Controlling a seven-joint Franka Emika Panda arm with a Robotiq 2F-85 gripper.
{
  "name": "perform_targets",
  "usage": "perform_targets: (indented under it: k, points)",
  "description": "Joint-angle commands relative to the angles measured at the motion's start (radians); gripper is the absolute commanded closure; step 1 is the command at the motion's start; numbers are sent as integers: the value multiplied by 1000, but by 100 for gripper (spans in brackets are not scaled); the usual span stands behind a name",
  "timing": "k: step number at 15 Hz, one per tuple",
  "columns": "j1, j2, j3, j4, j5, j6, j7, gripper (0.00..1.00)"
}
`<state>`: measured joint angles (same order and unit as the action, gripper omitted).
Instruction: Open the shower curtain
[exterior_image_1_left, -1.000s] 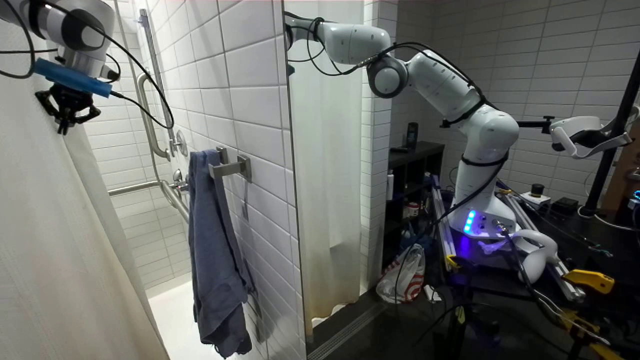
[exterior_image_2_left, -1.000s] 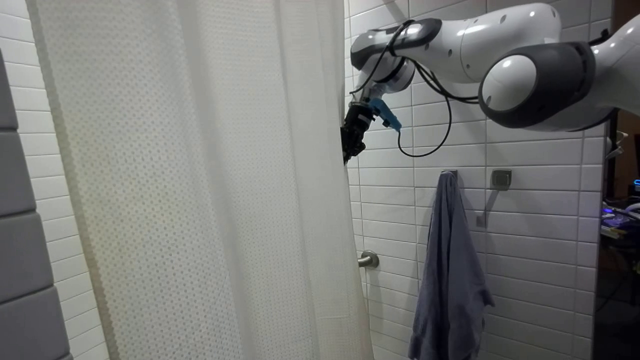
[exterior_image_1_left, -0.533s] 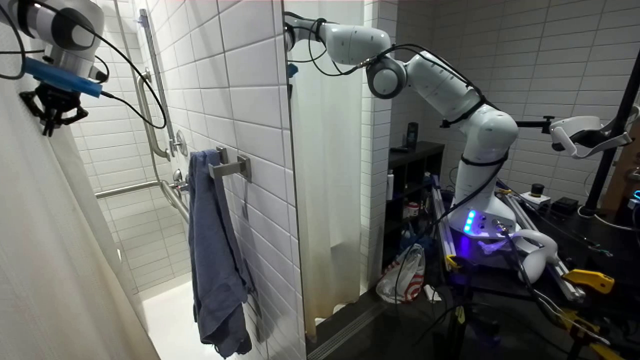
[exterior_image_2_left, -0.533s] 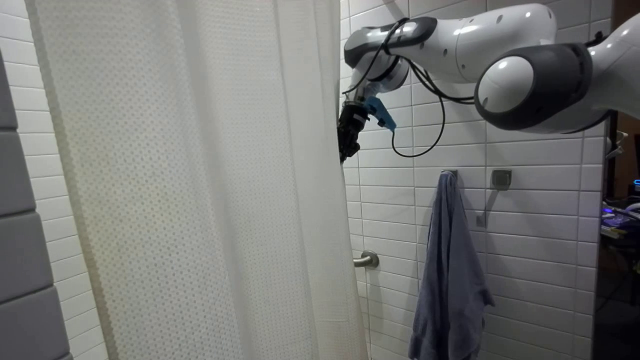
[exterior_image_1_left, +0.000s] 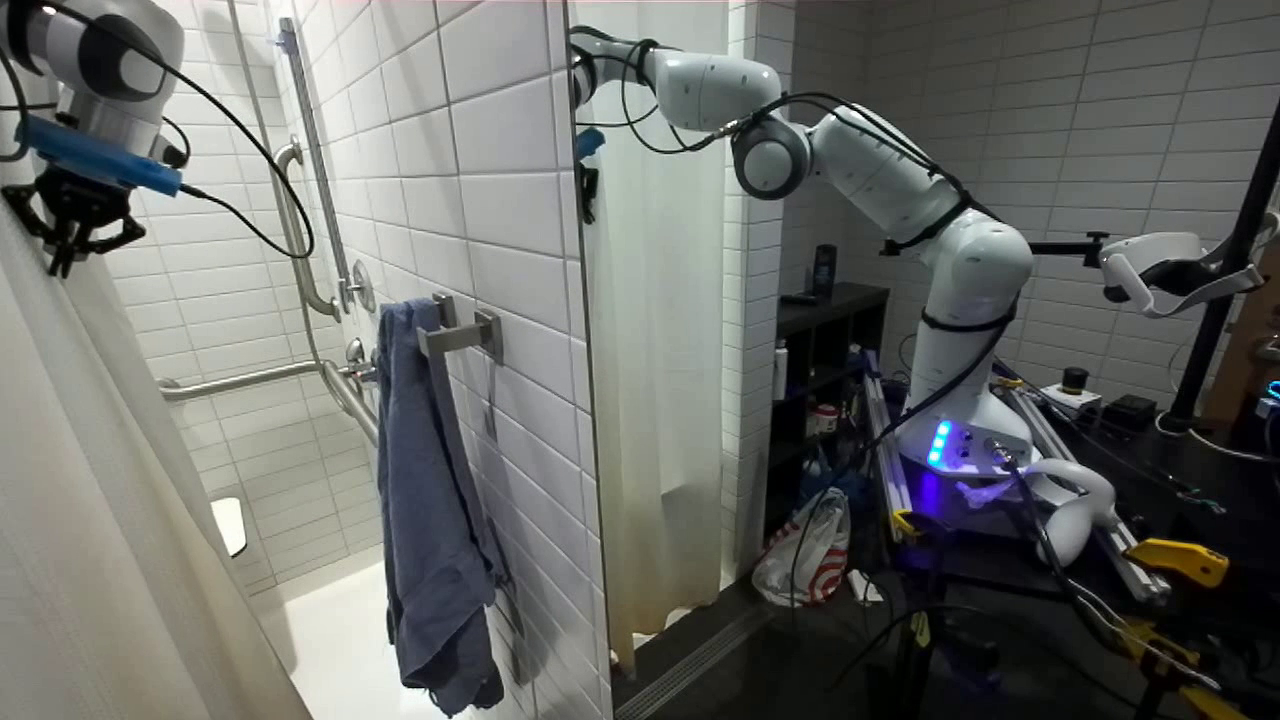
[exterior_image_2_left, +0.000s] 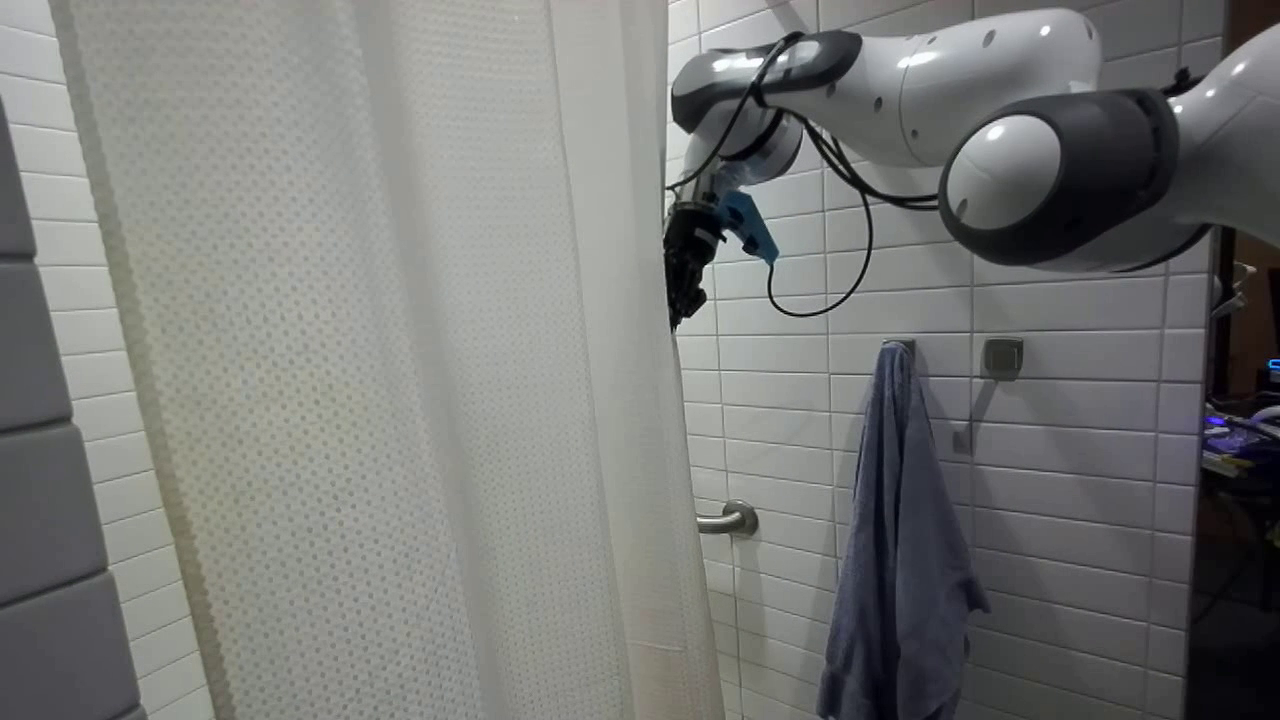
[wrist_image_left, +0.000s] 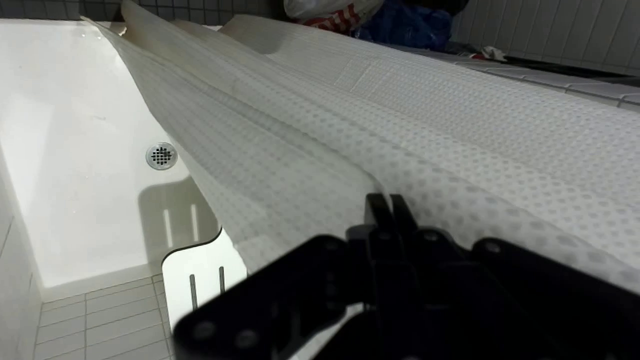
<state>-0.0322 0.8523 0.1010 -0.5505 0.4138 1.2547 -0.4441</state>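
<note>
The off-white shower curtain (exterior_image_2_left: 400, 350) hangs in long vertical folds and covers much of an exterior view; its free edge leans towards my gripper (exterior_image_2_left: 674, 322). In an exterior view the same curtain (exterior_image_1_left: 110, 520) fills the lower left, where the gripper (exterior_image_1_left: 62, 268) shows its black fingers pointing down at the cloth. Seen from the wrist, the gripper (wrist_image_left: 387, 196) is shut with a thin fold of the curtain (wrist_image_left: 300, 145) pinched between its fingertips. From that fold the cloth spreads away on both sides.
A blue-grey towel (exterior_image_1_left: 430, 500) hangs from a wall hook beside the tiled wall (exterior_image_1_left: 510, 220). Steel grab bars (exterior_image_1_left: 250, 378) run along the shower walls. Below lie the white shower pan (wrist_image_left: 80, 115) with its drain (wrist_image_left: 161, 156) and a slotted white seat (wrist_image_left: 202, 270).
My gripper has moved steadily left in both exterior views, and the curtain's edge has come along with it. More of the shower interior shows, including the white seat.
</note>
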Motion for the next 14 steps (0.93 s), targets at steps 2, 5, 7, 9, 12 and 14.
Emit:
perform_targets:
  k: [2,5,7,9,12,14]
  points:
    - [31,47,-6,39,-33,-30,-27,99]
    - [41,55,-4,44,-29,-28,-34,99]
    - [48,59,-4,46,-29,-31,-34,99]
    - [54,64,-2,48,-26,-35,-34,99]
    - [59,67,-4,50,-26,-44,-28,99]
    - [55,66,-6,51,-25,-51,-24,72]
